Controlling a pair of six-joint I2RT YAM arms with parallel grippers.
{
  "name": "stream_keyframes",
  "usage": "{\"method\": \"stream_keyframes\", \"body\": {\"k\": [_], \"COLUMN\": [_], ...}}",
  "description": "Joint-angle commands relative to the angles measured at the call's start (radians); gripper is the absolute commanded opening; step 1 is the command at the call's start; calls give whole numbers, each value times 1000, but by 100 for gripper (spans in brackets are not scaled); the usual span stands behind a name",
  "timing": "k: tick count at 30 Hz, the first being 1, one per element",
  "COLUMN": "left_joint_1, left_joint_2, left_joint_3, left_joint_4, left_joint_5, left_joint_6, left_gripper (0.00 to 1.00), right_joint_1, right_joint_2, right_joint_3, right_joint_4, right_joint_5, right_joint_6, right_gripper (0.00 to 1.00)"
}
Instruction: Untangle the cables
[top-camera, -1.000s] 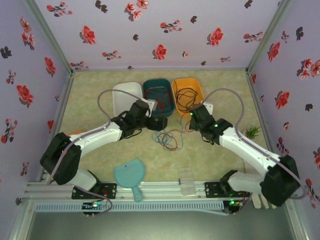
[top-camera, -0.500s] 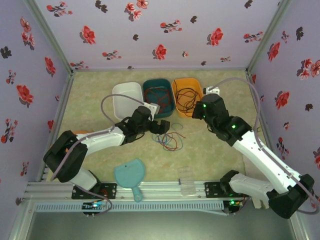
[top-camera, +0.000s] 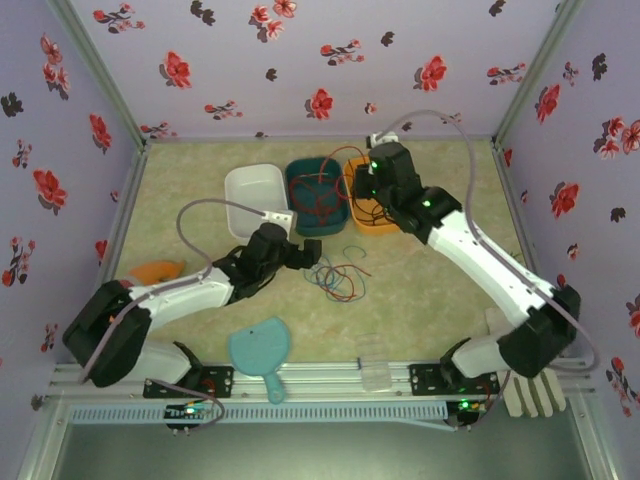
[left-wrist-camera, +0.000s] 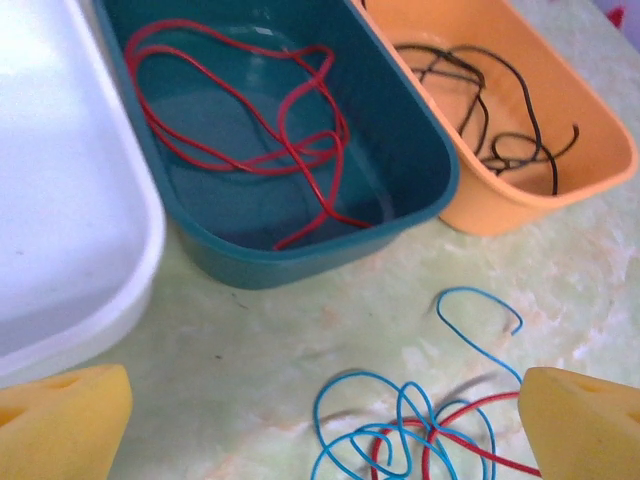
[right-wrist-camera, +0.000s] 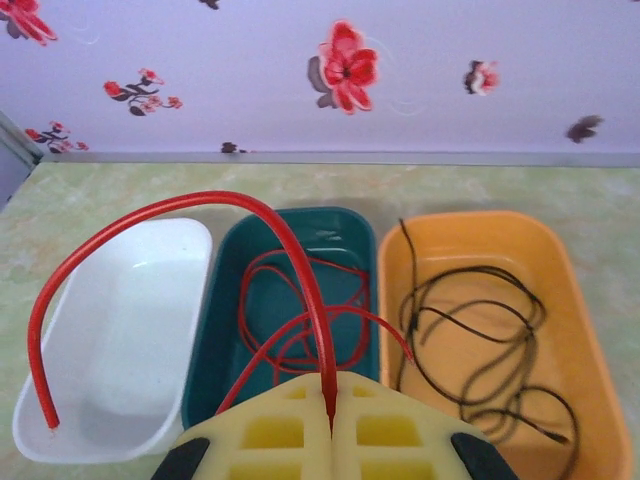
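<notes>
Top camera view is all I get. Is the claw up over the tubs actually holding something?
Observer: Yes. The right gripper is shut on a red wire, pinched between its yellow pads.
Operator: Where does the loose end go?
Observer: It arcs up and to the left, and its tip shows in front of the white tub.
Operator: And the other claw?
Observer: The left gripper is open, with the blue-and-red tangle lying on the table between its pads.
</notes>
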Motion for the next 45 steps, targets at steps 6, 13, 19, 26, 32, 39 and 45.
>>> {"method": "stream_keyframes", "body": {"k": [6,13,19,26,32,39,45], "left_joint_1": [-6,-4,3,23,51,111,181], "left_joint_2": [-104,-112,-125,-132,-122,-107,-20], "left_joint_3": [-52,-53,-52,-36,0,61,145], "left_joint_4": [-16,-34,-56,-85,-123,-200,-259], "left_joint_5": [-126,-137,-146,-114,-40,105,349], "left_joint_6": [-34,-45,-54,-66,-77,-104,-100], "left_gripper": [100,100,100,100,100,100,98], "right_joint_1": [3,-10,-34,-72,-92,-91,-85], "right_joint_2": [234,417,580,721,817,813,708], "right_joint_3": [204,323,439,515,557,563,539], "right_joint_4": [31,20,-47,-173,-267,-309,-315], "right_joint_5": [-103,-100,-119,-199,-268,-269,-274], "right_joint_6": [-22,-24,2,104,144,134,74], "right_gripper": [0,0,0,0,0,12,30]}}
